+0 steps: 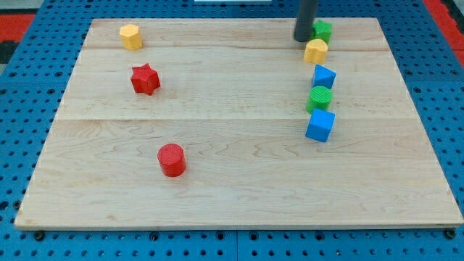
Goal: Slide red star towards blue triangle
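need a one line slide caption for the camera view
My tip rests at the view's top right beside the green block, far from the red star; blue triangle waits right.

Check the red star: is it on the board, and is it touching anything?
On the board and free. The red star sits flat at the view's left, touching no block; my tip is far off at the view's top right.

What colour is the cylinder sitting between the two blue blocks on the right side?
Green. The green cylinder shows clearly in the camera view, the only view.
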Controlling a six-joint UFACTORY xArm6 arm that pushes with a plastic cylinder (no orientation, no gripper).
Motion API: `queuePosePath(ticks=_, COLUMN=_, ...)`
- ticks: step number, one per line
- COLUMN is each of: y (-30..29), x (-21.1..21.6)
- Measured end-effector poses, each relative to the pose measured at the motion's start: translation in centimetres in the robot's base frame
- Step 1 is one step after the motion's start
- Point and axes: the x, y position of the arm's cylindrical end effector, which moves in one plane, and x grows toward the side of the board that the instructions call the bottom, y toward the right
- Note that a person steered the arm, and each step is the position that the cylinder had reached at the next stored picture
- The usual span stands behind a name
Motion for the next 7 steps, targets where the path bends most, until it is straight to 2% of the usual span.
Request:
queuePosePath(ticks=1, y=-8.1, x=4.2)
queuePosePath(ticks=2, y=-17.2, x=3.7)
queuePosePath(ticks=3, y=-19.0, x=6.1)
queuePosePath(ticks=4, y=-29.8, x=6.4)
queuePosePath(ticks=5, y=-32.9, x=9.4)
queuePosePath(ticks=6, y=-23.4, x=9.6)
queuePosePath(ticks=7, y=-18.4, x=9.4)
